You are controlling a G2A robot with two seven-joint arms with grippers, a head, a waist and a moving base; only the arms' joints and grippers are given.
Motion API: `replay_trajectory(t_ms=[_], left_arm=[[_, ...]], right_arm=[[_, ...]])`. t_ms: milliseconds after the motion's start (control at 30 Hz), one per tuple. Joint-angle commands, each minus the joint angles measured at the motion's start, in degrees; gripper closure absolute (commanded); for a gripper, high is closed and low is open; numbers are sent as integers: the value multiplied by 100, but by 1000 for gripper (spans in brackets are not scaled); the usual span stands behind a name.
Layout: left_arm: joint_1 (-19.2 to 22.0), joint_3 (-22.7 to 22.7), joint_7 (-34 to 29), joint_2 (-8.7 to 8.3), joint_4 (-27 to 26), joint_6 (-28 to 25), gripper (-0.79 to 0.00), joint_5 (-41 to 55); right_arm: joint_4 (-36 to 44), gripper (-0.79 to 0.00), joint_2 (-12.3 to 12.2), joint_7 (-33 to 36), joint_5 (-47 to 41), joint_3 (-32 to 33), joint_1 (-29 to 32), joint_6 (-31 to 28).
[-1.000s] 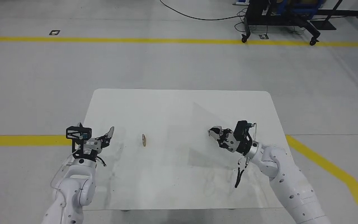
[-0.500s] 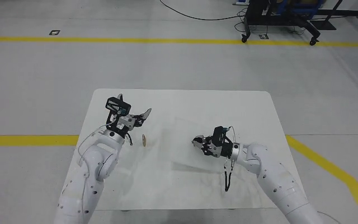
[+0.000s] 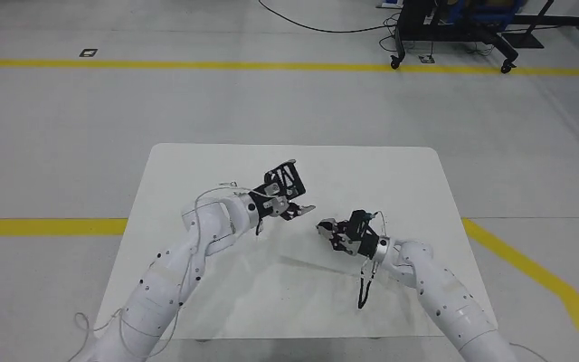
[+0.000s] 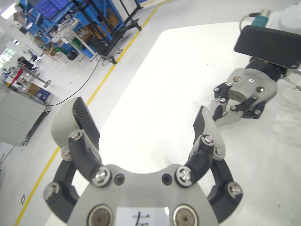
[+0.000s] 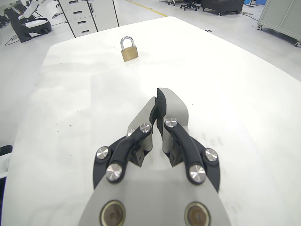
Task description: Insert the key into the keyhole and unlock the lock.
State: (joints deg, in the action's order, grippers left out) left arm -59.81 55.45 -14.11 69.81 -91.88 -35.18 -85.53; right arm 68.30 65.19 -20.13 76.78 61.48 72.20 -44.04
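Your left gripper (image 4: pixel 141 111) was released, its ribbed pads spread wide with nothing between them. It hung over the middle of the white table (image 5: pixel 235 83), aimed past the right gripper (image 5: pixel 159 99), which sat just beside it and low over the surface. The right gripper was clenched, pad against pad. No key could be made out between its fingers, so you could not tell whether it was pinching one.

The small brass padlock with the silver shackle (image 5: pixel 129 52) stood upright on the table, its shackle closed. It was well apart from the right gripper, toward the table's left edge and nearer the rounded corner seen behind it in the right wrist view. Nothing touched it, and its keyhole could not be seen.

Judging from this, you were at the opening step: the lock was not yet held and no key had been presented to it. The next move probably called for the free left gripper to turn back toward the left edge and close on the brass body, leaving the keyhole face clear. If the right gripper did hold a key, it would then need a straight, level line at that opening. An unsteadied padlock would likely tip or slide at the first push.
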Motion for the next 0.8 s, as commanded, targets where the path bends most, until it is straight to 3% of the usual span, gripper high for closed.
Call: replay_trajectory(t_ms=[0, 133, 433, 633, 767], left_arm=[[78, -164, -99, 16, 95, -260, -785, -63], [245, -492, -425, 44, 220, -721, -785, -360], [432, -1040, -778, 143, 551, -834, -785, -866], [451, -1034, -862, 161, 606, -663, -785, -940], [411, -801, -766, 134, 413, -380, -785, -895]], right_arm=[[-36, 0, -15, -83, 30, 62, -12, 42], [61, 0, -60, -193, 132, 206, 2, 75], [456, 0, -133, -512, 145, 445, 171, 65], [703, 0, -193, -866, 30, 695, 372, 6], [910, 0, -232, -985, -59, 843, 512, -94]])
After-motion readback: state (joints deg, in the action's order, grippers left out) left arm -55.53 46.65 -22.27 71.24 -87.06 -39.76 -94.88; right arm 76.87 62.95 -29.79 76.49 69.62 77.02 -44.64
